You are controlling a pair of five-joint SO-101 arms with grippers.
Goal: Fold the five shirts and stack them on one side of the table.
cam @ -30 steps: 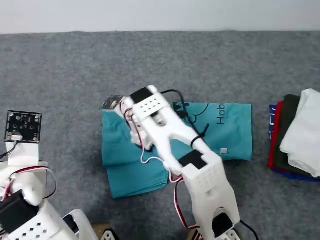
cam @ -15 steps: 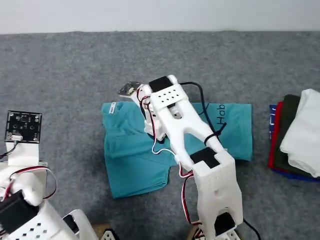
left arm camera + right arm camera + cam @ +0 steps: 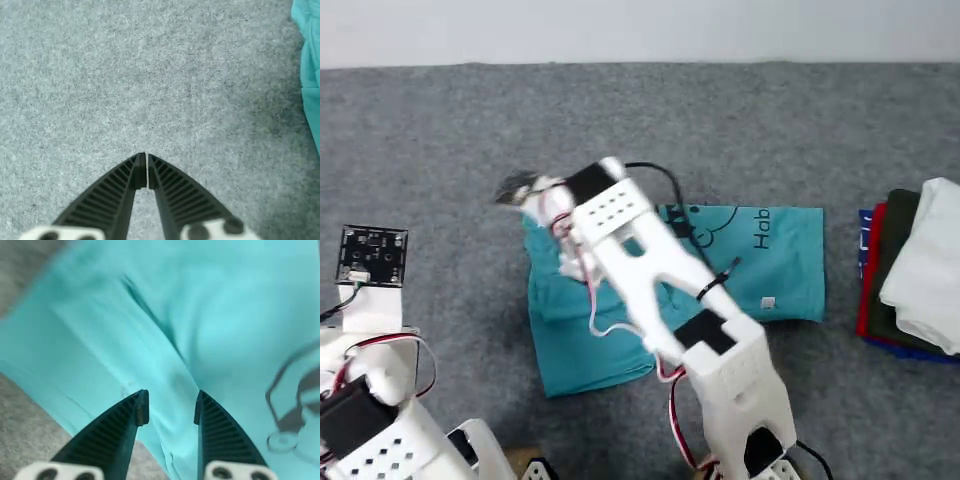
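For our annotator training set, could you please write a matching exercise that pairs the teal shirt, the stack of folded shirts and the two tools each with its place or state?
Things
1. teal shirt
2. stack of folded shirts
3. left tool
4. right tool

Places or states
A. open, close over the teal shirt
B. at the right edge of the table in the high view
C. shut, over bare grey table
D. lying near the middle of the table

Pairs: 1-D, 2-B, 3-C, 4-A
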